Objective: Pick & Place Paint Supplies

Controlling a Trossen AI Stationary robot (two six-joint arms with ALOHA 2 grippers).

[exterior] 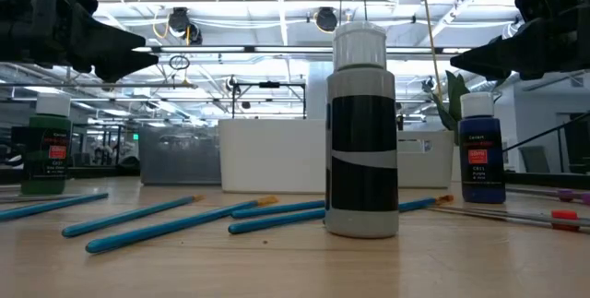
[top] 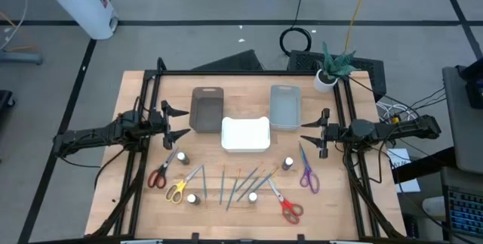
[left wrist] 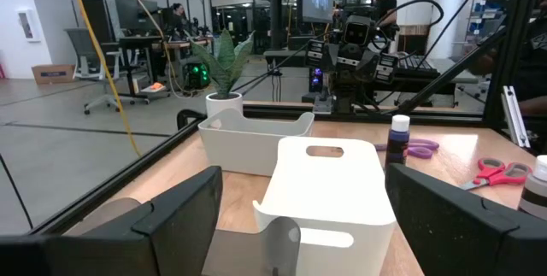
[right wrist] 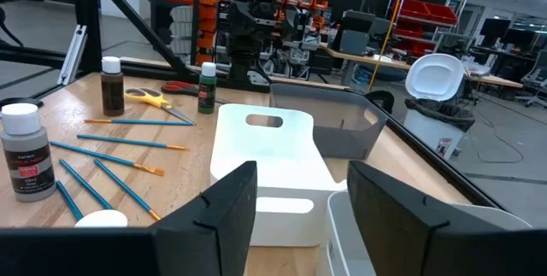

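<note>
The paint supplies lie on the near half of the wooden table. Scissors with red [top: 158, 176], yellow [top: 177, 189], purple [top: 308, 174] and red [top: 288, 208] handles lie flat. Several thin blue brushes [top: 238, 183] lie between them. Small white-capped bottles stand upright among them, such as [top: 183, 158], [top: 287, 164] and the nearest bottle [exterior: 360, 132]. My left gripper [top: 179, 123] hovers open and level at the table's left side, and my right gripper [top: 309, 133] hovers open and level at the right. Both point toward the trays and have nothing between their fingers.
A brown tray [top: 207, 109], a white tray [top: 245, 134] and a grey tray [top: 285, 106] stand at mid-table between the grippers. A potted plant [top: 328, 74] sits at the far right corner. Black frame rails [top: 143, 100] run along the table's sides.
</note>
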